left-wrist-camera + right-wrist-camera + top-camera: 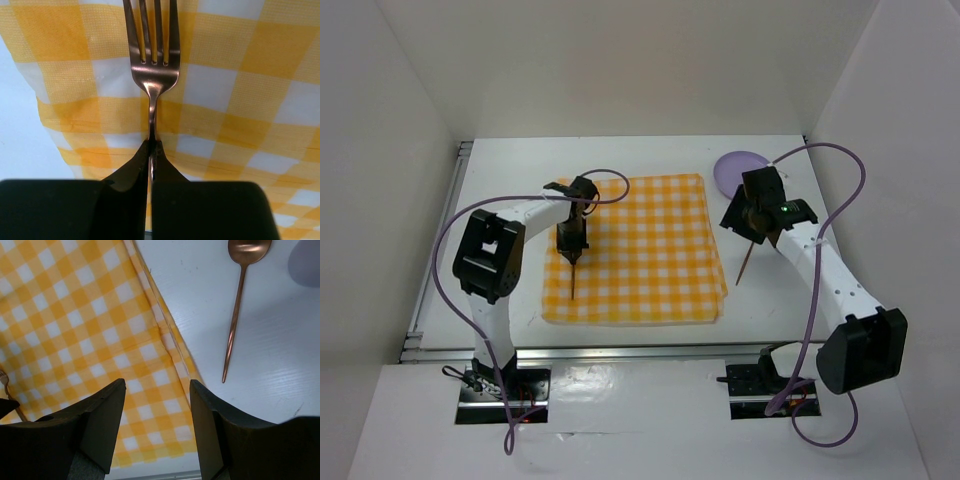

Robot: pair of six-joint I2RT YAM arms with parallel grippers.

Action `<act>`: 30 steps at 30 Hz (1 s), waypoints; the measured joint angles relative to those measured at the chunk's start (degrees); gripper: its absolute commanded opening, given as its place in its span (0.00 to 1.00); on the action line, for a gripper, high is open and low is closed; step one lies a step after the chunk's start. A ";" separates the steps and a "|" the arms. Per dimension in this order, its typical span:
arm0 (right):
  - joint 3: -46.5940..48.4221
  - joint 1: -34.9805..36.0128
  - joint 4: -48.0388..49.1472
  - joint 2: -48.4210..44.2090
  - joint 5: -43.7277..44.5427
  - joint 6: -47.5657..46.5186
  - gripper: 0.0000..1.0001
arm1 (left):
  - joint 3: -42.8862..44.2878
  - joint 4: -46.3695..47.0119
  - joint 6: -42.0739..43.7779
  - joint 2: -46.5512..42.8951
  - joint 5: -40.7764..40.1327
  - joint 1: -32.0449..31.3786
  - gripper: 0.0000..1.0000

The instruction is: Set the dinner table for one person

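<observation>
Currently the fork is being placed: the left gripper (152, 146), clamped shut on the copper fork (152, 60), holds it at the checked cloth's (650, 250) left edge. The right gripper (156, 390) hangs part-open, empty. Cloth and spoon (239, 305) lie on the white surface (510, 165). Next: lower, then release.

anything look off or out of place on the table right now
The purple plate sits off the checked cloth, on bare table by its far right corner, and the spoon lies beside the cloth's right edge, not on it. Nothing looks spilled or damaged.
</observation>
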 measured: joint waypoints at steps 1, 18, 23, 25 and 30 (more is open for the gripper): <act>0.02 0.00 -0.02 0.24 -0.04 -0.02 0.62 | -0.17 0.24 0.13 0.00 -0.35 -0.22 0.00; 0.02 0.00 -0.04 0.87 -0.39 -0.22 0.62 | -0.26 0.52 4.24 0.42 -1.60 -0.98 0.56; 0.02 0.00 -0.09 0.39 -0.42 -0.22 0.62 | 0.00 0.24 4.70 0.42 -1.22 -0.94 0.61; 0.02 0.00 -0.11 0.15 -0.44 -0.33 0.63 | 0.37 -0.02 4.70 0.42 -0.83 -0.81 0.63; 0.00 0.00 -0.33 0.09 -1.03 -1.90 0.65 | 4.46 -2.14 5.22 0.35 -0.61 -0.61 0.64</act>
